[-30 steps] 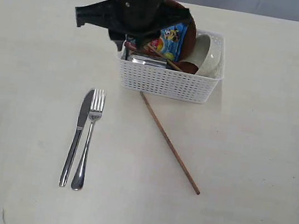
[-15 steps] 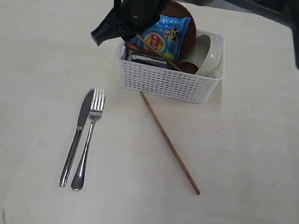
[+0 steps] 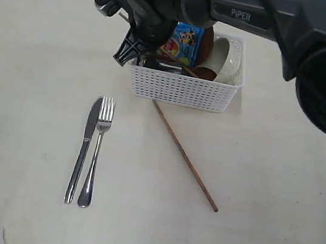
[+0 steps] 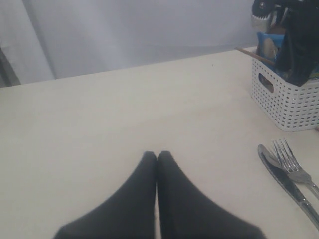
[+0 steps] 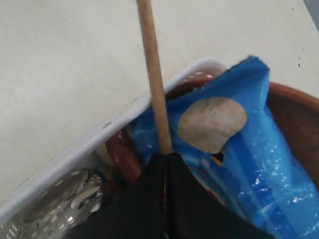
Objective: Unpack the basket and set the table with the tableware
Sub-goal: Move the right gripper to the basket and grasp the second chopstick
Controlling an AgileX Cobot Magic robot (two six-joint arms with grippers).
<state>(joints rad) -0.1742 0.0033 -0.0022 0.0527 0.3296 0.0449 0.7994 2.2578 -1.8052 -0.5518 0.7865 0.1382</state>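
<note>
The white basket [image 3: 183,89] holds the off-white bowl [image 3: 229,58], the brown plate [image 3: 207,38], a blue snack packet [image 3: 184,42], the steel cup [image 3: 159,66] and a dark red-brown spoon [image 5: 122,155]. My right gripper [image 5: 167,157] reaches across to the basket's left end [image 3: 129,52] and is shut on a wooden chopstick [image 5: 152,74] that juts out over the rim. The other chopstick [image 3: 185,156] lies on the table [image 3: 265,174] in front of the basket. The knife [image 3: 84,147] and fork [image 3: 96,149] lie side by side. My left gripper [image 4: 157,154] is shut and empty, well above the table.
The right arm's dark body [image 3: 258,16] spans the top of the exterior view above the basket. The left wrist view shows the basket [image 4: 286,99] with the knife [image 4: 286,184] and fork [image 4: 294,169] in front of it.
The right arm has swung across, and its gripper tip has dropped toward the basket's left end. Knife, fork and the loose chopstick have not moved.
</note>
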